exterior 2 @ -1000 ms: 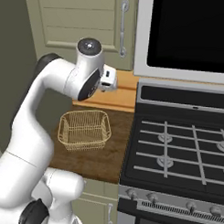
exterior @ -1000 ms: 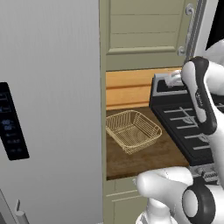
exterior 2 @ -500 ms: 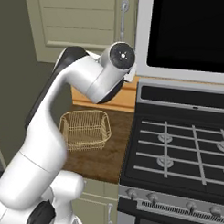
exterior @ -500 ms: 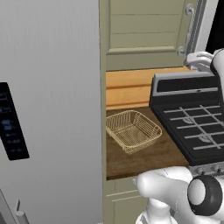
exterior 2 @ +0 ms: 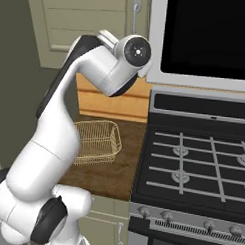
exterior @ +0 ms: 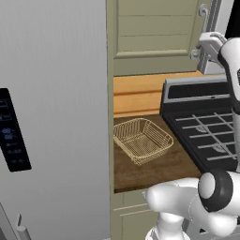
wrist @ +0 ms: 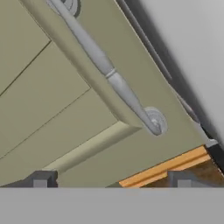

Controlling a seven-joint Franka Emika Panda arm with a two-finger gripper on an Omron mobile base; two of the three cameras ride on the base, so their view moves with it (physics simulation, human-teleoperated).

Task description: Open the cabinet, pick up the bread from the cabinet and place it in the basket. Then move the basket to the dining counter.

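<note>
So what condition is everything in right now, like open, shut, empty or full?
cabinet: door shut, handle not yet gripped.
basket: empty, sitting upright on the wood counter beside the stove.
pincer: open, holding nothing, pointed at the cabinet handle.
stove: burners bare, no flame to be seen.
fridge: door shut.

1. Big grey fridge (exterior: 51, 117) takes up the left, dark control panel (exterior: 11, 131) on its door.
2. Black gas stove (exterior 2: 193, 167) sits right, beside a short wood counter (exterior: 154, 168).
3. Orange wood backsplash (exterior: 136, 96) behind.
</note>
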